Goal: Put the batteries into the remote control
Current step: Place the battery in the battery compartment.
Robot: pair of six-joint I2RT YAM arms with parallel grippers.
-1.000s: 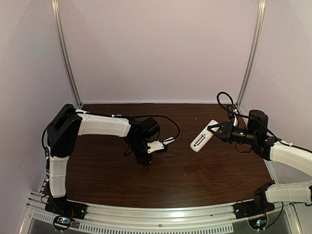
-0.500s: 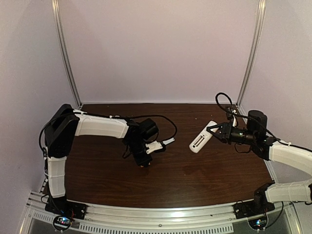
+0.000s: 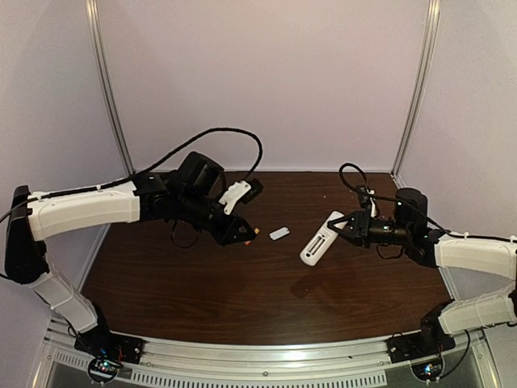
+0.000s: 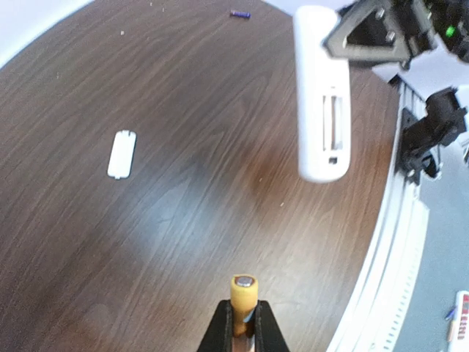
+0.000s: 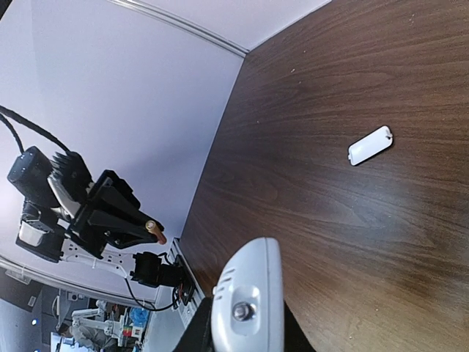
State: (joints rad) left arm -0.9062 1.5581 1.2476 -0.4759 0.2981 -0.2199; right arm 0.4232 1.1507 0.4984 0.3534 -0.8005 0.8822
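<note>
Over the dark brown wooden table [image 3: 242, 299], the right gripper [image 3: 342, 228] is clamped on the upper end of the small white oblong plastic remote control [image 3: 317, 239]. The remote hangs tilted above the wood, just to the right of the small loose white plastic cover piece [image 3: 279, 233]. Its lower end points toward the near edge. In the left wrist view the remote control [image 4: 320, 95] turns its back to the camera, with the open oblong battery bay showing. The right gripper [image 4: 366, 37] grips it at the top.

The cover piece [image 4: 122, 153] lies flat on the table, apart from both arms.

Just to the left of the cover, the left gripper [image 3: 246, 234] is closed around one slim orange cylindrical battery [image 3: 255, 232]. The battery's free end points toward the cover and the remote. In the left wrist view the battery [image 4: 244, 290] stands out between the black fingers of the left gripper [image 4: 244, 323], pale metal end forward. It is off the table and well apart from the remote.

Well to the right of the cover, near the table's right edge, lies a tiny dark slim object [image 4: 239, 14], too small to identify.
</note>
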